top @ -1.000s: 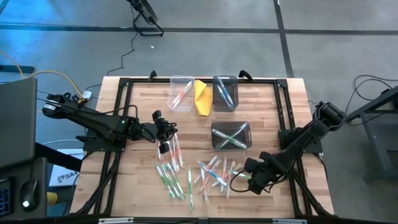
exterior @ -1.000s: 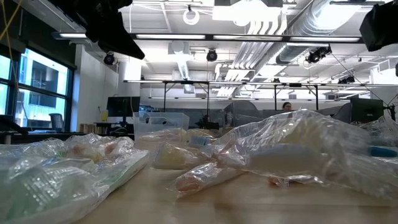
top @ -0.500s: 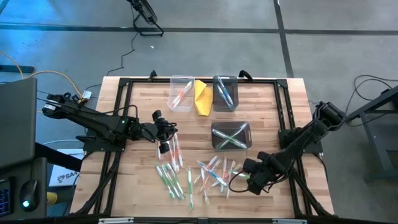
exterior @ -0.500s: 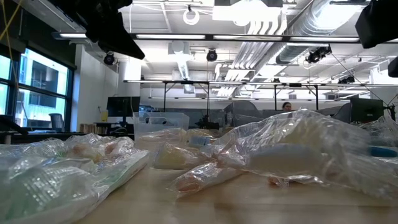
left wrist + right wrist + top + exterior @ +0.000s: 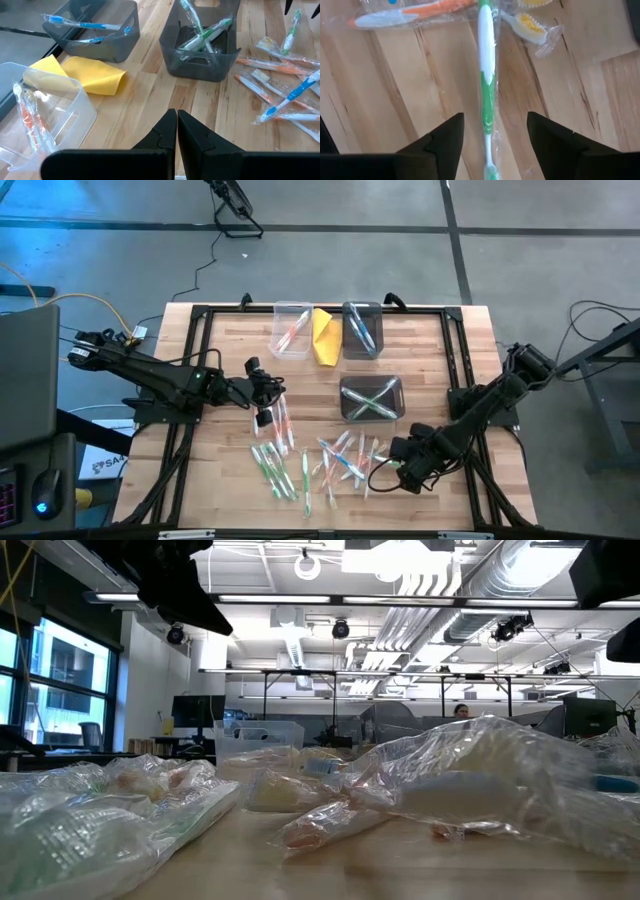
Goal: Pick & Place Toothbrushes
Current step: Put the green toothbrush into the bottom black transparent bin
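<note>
Many wrapped toothbrushes lie loose on the wooden table near its front edge, and more lie to their left. My right gripper hangs open just above them, pointing almost straight down. In the right wrist view its fingers stand on either side of a green-and-white toothbrush that lies flat in its wrapper, and they touch nothing. My left gripper is shut and holds nothing, raised over the table's left middle.
At the far edge stand a clear bin with orange toothbrushes, a yellow cloth and a dark bin with blue ones. A second dark bin with green ones sits mid-table. Orange and yellow-bristled toothbrushes lie beside the green one.
My right gripper has opened and rolled slightly about its own axis, staying in place over the loose toothbrushes. No toothbrush has moved.
</note>
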Available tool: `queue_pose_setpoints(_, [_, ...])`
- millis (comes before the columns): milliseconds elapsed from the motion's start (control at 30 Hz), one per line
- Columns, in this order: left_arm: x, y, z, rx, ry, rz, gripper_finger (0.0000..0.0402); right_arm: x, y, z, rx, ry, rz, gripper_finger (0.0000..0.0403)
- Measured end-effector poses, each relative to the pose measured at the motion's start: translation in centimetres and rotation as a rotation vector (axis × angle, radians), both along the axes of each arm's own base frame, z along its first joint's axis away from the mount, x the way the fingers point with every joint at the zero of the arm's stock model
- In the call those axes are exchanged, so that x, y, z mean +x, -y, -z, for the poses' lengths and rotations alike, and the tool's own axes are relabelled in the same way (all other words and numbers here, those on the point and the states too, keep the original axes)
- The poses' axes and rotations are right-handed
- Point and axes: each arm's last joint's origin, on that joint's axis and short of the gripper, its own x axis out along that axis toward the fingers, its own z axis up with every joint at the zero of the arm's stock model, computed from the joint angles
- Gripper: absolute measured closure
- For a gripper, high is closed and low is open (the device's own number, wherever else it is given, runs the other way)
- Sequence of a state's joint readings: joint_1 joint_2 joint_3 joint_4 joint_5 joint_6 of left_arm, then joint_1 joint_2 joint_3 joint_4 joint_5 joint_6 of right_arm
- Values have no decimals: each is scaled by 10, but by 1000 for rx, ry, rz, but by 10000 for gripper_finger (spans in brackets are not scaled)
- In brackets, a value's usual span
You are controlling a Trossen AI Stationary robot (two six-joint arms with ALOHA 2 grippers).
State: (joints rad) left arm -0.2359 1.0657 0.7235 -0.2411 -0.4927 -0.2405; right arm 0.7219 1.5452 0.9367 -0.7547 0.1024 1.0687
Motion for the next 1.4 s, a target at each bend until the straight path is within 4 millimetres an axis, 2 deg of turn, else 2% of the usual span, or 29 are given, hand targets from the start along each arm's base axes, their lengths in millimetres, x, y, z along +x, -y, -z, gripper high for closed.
queue_pose_setpoints(233, [0,0,0,0,0,0,391,0,1,2,-25,19,6,200])
queue_pose_setpoints(533, [0,0,0,-3,-1,5,391,-7,8,25,-14,26,14,202])
queue_pose_setpoints(933, [0,0,0,-3,-1,4,391,-11,12,41,14,56,18,202])
queue_pose_setpoints(1400, [0,0,0,-2,0,2,391,-17,18,51,8,51,45,202])
